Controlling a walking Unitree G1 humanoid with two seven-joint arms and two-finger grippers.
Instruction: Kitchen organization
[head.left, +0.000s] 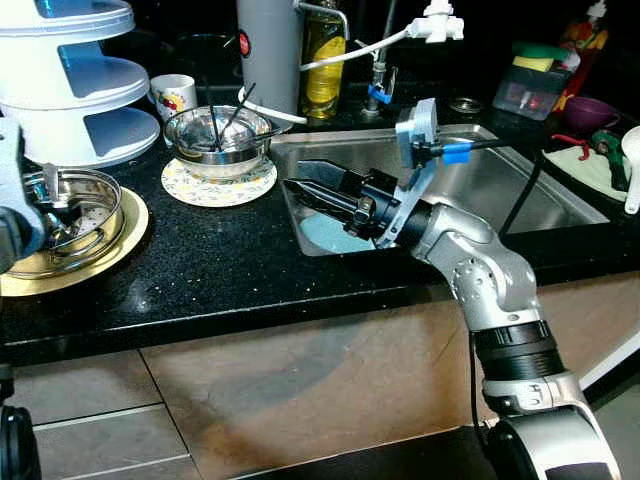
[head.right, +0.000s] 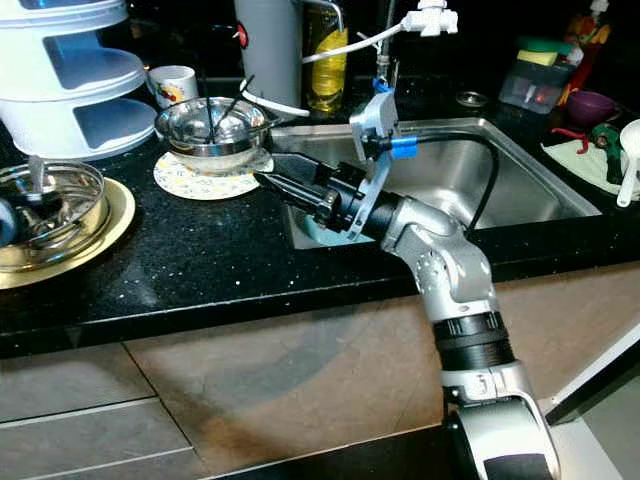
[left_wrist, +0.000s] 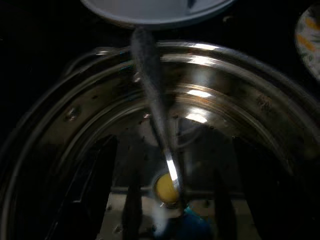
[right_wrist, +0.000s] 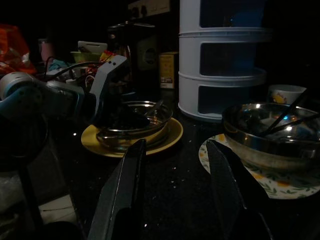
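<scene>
Nearest, left of the sink (head.left: 560, 215): perforated steel bowl (head.left: 85, 205) on a yellow plate (head.left: 60, 270), spoon (left_wrist: 155, 107) inside, left gripper (head.left: 45, 195) over it, fingers parted. At the sink's left edge: right gripper (head.left: 305, 190), fingers parted, empty. Farther back: steel bowl (head.left: 220, 140) holding dark utensils, on a floral plate (head.left: 215, 185). Beyond: mug (head.left: 175, 97), white tiered rack (head.left: 75, 75).

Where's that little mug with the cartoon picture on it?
The mug stands at the back of the counter on the robot's left, between the white tiered rack and the steel bowl.
</scene>
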